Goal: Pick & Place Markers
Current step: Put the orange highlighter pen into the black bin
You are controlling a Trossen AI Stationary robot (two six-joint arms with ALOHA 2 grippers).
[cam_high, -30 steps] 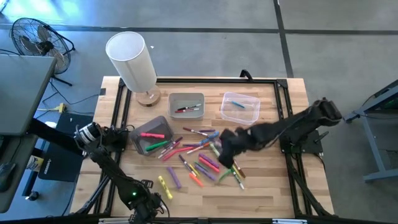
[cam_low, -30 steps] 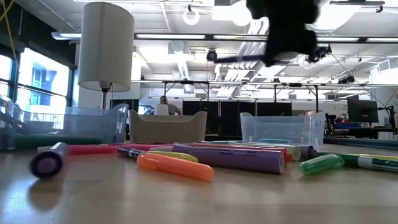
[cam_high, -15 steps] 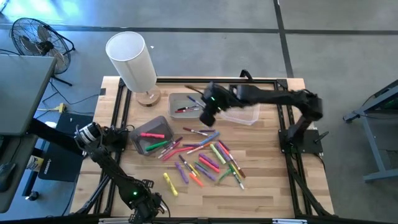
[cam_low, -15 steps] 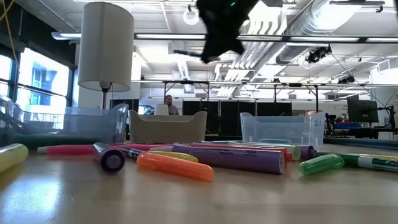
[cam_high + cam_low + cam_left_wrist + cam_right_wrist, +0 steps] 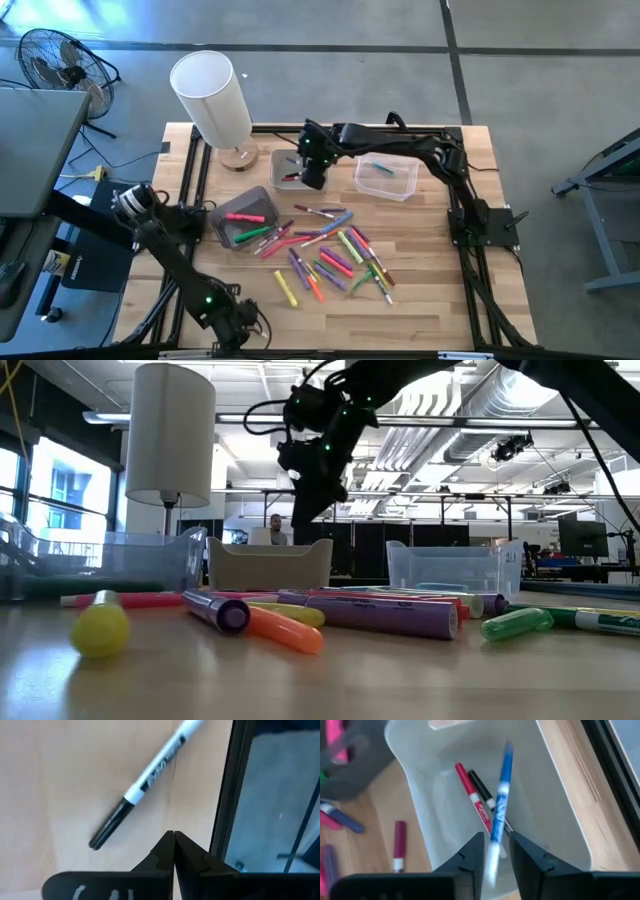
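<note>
My right gripper hangs over the light grey bin at the table's far middle, fingers parted. A blue marker stands between them, pointing down into the bin, its upper end blurred. A red marker and a black one lie on the bin's floor. Many coloured markers lie loose on the table's middle. My left gripper is shut near the table's front edge, above the wood, short of a black-capped white marker. My right gripper has the blue marker's upper end between its parted fingers, which point down at it from above. The gap is wider than the marker, and I cannot tell whether either finger touches it.
A dark grey bin with pink and green markers stands at the left. At the far right a clear bin holds one marker. A white lamp rises at the far left corner. Black frame rails run along the table's edges.
My right gripper has swung from above the loose markers toward the far edge and the left, to over the light grey bin, carrying the blue marker, which was level and now points down. Near the front, a yellow and a purple marker have rolled toward the table's right.
</note>
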